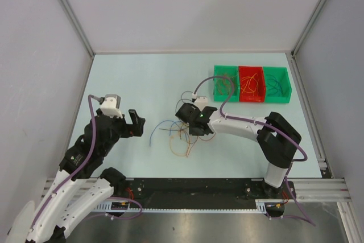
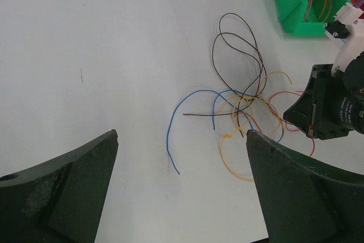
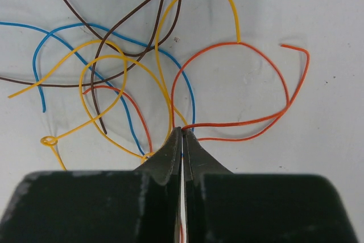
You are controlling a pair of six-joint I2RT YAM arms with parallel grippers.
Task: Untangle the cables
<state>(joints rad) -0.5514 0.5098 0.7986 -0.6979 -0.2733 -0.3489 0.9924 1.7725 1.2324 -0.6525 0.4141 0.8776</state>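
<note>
Orange, red, blue and brown cables (image 1: 179, 135) lie tangled mid-table (image 1: 131, 78), toward its near edge. Right gripper (image 3: 182, 135): jaws pinched together on the cables. Left gripper (image 2: 182, 136): jaws wide apart, left of the tangle.

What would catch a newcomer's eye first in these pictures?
A tangle of orange, red, blue and brown cables lies mid-table, with the right fingers shut on it. Green and red bins sit at the far right; the left fingers hover open.
</note>
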